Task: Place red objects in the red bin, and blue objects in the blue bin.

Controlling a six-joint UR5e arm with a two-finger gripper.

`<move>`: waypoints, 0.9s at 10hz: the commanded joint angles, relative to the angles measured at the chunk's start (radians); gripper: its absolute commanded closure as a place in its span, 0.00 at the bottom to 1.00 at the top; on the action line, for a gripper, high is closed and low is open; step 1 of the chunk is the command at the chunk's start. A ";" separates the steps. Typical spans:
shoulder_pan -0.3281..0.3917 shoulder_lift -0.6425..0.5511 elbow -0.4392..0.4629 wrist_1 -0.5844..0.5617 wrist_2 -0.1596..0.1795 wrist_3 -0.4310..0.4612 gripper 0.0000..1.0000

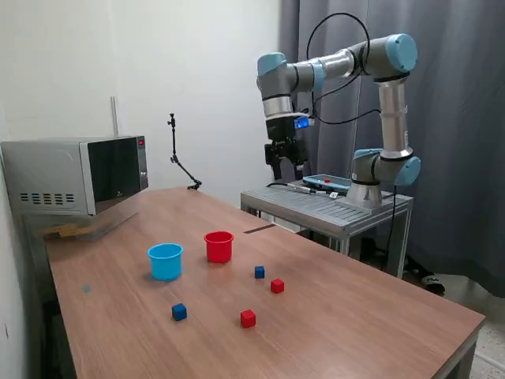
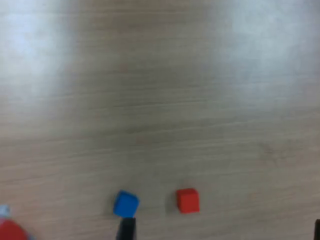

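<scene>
In the exterior view the light blue cup (image 1: pixel 165 261) and the red cup (image 1: pixel 218 246) stand side by side on the wooden table. Near them lie a blue cube (image 1: pixel 259 272), a red cube (image 1: pixel 277 286), a second blue cube (image 1: pixel 179 312) and a second red cube (image 1: pixel 248 318). My gripper (image 1: pixel 286 163) hangs high above the table's far edge, open and empty. The wrist view shows one blue cube (image 2: pixel 126 204) and one red cube (image 2: pixel 188 200) far below, the red cup's edge (image 2: pixel 10 231), and a dark fingertip (image 2: pixel 126 231).
A microwave (image 1: pixel 79 174) stands at the back on the exterior view's left. A metal stand (image 1: pixel 327 207) carries the arm's base beyond the table's far edge. A thin black mount (image 1: pixel 180 162) rises behind the table.
</scene>
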 commanded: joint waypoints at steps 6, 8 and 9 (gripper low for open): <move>0.091 0.153 0.071 -0.165 -0.071 0.195 0.00; 0.103 0.224 0.052 -0.215 -0.071 0.195 0.00; 0.115 0.265 0.041 -0.241 -0.071 0.196 0.00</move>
